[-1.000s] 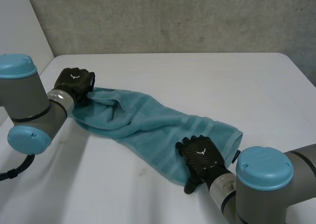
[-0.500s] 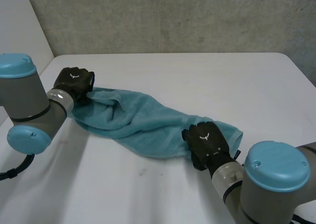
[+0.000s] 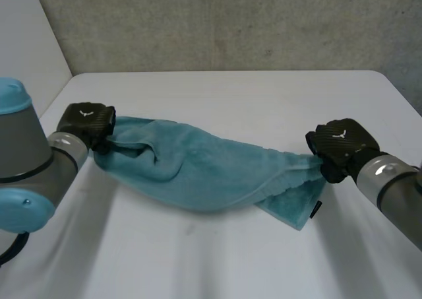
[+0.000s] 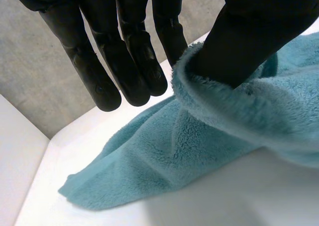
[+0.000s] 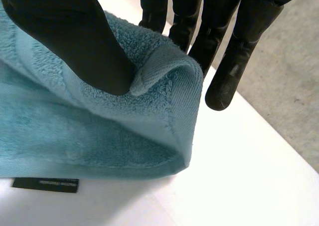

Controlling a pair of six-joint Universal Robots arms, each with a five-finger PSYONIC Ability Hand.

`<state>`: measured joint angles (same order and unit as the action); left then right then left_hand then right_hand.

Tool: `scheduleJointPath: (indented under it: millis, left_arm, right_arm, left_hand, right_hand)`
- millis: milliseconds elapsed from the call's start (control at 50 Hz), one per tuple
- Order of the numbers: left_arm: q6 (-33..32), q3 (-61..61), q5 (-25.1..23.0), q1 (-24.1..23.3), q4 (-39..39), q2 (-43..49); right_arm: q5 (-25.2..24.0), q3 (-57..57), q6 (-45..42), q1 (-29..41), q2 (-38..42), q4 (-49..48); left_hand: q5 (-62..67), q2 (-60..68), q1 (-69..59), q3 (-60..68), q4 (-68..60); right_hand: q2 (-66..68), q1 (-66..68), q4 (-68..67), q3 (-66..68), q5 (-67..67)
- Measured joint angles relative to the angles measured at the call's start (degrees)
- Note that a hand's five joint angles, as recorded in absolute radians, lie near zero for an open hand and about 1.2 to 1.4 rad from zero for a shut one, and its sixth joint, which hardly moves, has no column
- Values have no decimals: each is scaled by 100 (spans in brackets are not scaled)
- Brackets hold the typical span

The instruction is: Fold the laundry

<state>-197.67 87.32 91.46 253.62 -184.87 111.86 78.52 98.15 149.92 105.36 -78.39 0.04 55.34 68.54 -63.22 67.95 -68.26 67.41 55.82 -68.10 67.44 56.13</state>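
Observation:
A teal towel hangs stretched across the white table between my two hands, sagging onto it in the middle. My left hand holds its left end; in the left wrist view the thumb digs into a rolled edge of the towel with the fingers straight behind. My right hand pinches the right end; in the right wrist view the thumb presses a hemmed corner of the towel against the fingers. A black label dangles from the drooping lower corner.
A grey concrete wall rises behind the table's far edge. The table's left edge runs close beside my left arm. The black label hangs from the towel's edge under the right hand.
My right hand closed on the towel's near right corner and carried it right and away from me. The left hand shifted slightly left, so the towel now stretches between them.

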Motion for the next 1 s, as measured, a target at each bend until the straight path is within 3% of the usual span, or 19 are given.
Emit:
scheduleJointPath:
  millis: [100,200,320,380,540,600,680,840,860,900,920,940,1000]
  left_arm:
    - [96,-645,132,-38,-188,553]
    - [257,-2273,590,-51,-672,1045]
    - [535,-3380,939,-53,-1775,798]
    - [698,-3347,1095,-62,-2306,450]
    - [1385,-1746,1392,-23,-2848,-365]
    - [1659,-1127,1441,40,-2823,-466]
    - [2523,511,1525,294,-2662,-677]
    - [3290,1956,1508,474,-2218,-734]
    - [3323,2044,1500,472,-2124,-727]
    - [3383,2253,1451,444,-1798,-694]
    - [3383,2253,1451,444,-1798,-694]
    - [3388,2354,1375,392,-1520,-672]
    - [3346,2388,1228,290,-1254,-674]
  right_arm:
    - [150,-949,11,18,708,57]
    - [767,-2848,334,48,1117,-276]
    - [1180,-4427,849,75,1156,-1188]
    - [1226,-4585,1109,87,998,-1662]
    - [853,-3265,1383,102,279,-2062]
    - [696,-2763,1371,100,197,-2025]
    - [453,-1623,1301,51,159,-1817]
    - [340,-442,960,-54,239,-1682]
    - [337,-365,906,-68,252,-1686]
    - [326,-171,729,-111,316,-1698]
    - [326,-171,729,-111,316,-1698]
    - [321,-121,666,-125,348,-1702]
    - [281,-3,424,-173,503,-1711]
  left_hand:
    - [0,5,0,11,0]
    - [0,11,-16,19,-2]
    - [0,12,-19,21,-3]
    - [0,13,-19,21,-3]
    - [0,15,-19,21,-5]
    - [0,16,-19,22,-21]
    - [0,17,-19,25,-22]
    - [-21,-45,7,-4,7]
    - [-98,-138,77,-125,132]
    - [-1320,-1684,1310,-1545,1588]
    - [-1320,-1684,1310,-1545,1588]
    - [-2249,-2541,2198,-2460,2522]
    - [-2923,-3212,2691,-3124,3198]
  right_hand:
    - [0,0,0,0,0]
    - [6,0,-5,0,0]
    - [8,0,-23,4,0]
    - [8,0,-23,4,0]
    - [8,0,-23,30,27]
    - [8,0,-23,31,27]
    - [8,0,-23,31,28]
    - [8,-5,-23,31,28]
    - [8,0,-24,31,28]
    - [8,0,-24,31,28]
    - [8,0,-24,31,28]
    - [8,0,-23,31,28]
    - [8,0,-23,31,28]
